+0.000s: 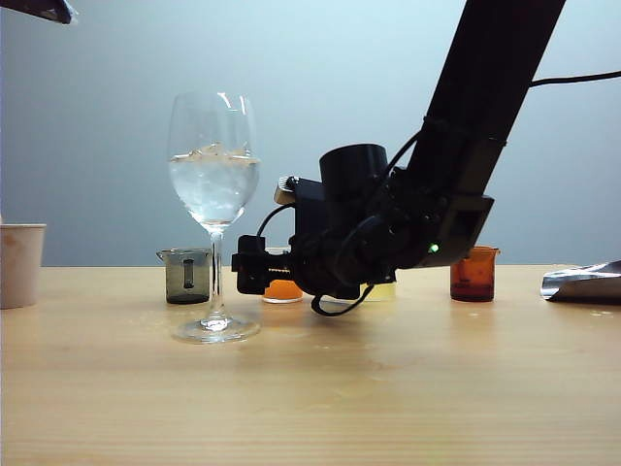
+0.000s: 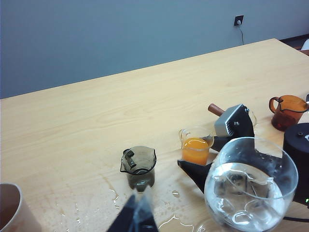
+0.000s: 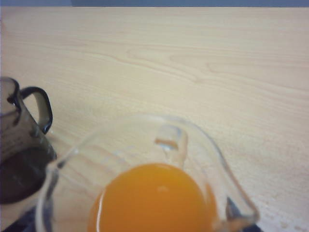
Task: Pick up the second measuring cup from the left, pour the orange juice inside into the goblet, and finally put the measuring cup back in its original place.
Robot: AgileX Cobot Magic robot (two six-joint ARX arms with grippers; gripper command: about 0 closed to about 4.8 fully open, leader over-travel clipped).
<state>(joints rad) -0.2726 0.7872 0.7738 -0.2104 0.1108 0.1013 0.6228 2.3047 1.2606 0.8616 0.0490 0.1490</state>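
The second measuring cup, small and clear, stands on the wooden table with orange juice inside. My right gripper is low at the table and open, one finger on each side of that cup, with small gaps showing. To the cup's left in the exterior view stands the goblet, tall and stemmed, holding clear liquid and ice. My left gripper hovers high above the table with its dark fingers together, holding nothing. In the right wrist view the cup fills the foreground.
A smoky grey cup stands behind the goblet's stem. Further right is an amber cup, with a pale yellow cup half hidden behind the arm. A paper cup sits at the far left, a metal scoop at the far right. Water drops lie near the goblet.
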